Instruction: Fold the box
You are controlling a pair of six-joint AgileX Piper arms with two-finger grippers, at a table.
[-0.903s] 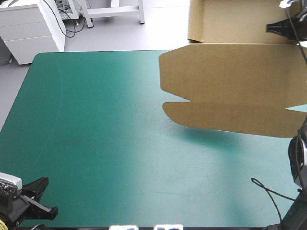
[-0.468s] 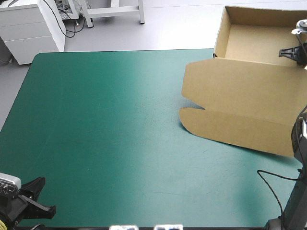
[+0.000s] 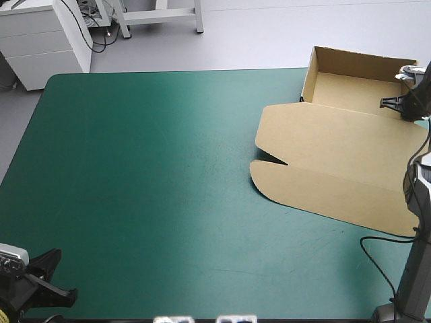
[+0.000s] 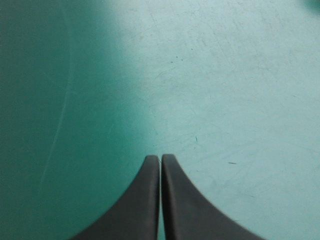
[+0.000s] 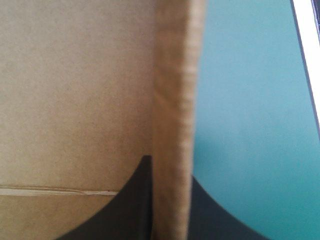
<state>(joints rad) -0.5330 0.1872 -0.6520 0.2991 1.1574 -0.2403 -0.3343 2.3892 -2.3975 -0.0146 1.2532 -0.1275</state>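
Desk with teal-green cover (image 3: 148, 168), seen from above and from both wrists. The brown box (image 3: 337, 155) lies on the right half of the desk, toward its far right corner. It stands as an open tray (image 3: 350, 91) at the far edge, walls raised. Its lid (image 3: 323, 134) is spread flat toward the near side, and a rounded flap (image 3: 303, 185) forms the nearest part. A notch separates lid and flap on their left side.

The right arm (image 3: 417, 195) comes up along the desk's right edge. The right jaws are all but pressed together, pinching the tray's right wall (image 5: 172, 100). In the right wrist view the board's edge runs straight up between them, with the tray's inner face to one side and bare cover to the other.

The left arm (image 3: 27, 286) sits at the near left corner, well apart from the box. The left jaws are pressed together into one pointed arch over bare cover, holding nothing.
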